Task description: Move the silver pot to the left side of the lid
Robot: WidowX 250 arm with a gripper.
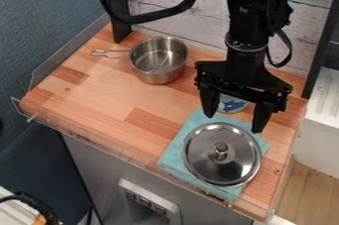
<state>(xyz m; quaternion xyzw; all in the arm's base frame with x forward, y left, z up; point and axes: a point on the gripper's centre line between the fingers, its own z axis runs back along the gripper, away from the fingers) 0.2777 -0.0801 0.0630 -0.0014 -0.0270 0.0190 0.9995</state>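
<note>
While the claw (233,124) hangs wide open and empty near the lid (240,162), the silver pot (157,61) sits off to my left, farther back on the worktop (106,87).
Its handle (119,50) points away from the claw, so I'd expect a leftward reach first.

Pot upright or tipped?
Upright: the silver pot sits on its base, its open rim facing up and its handle out to the side.

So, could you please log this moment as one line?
end effector: open, near lid; pot: upright, back left; lid: on cloth
</note>
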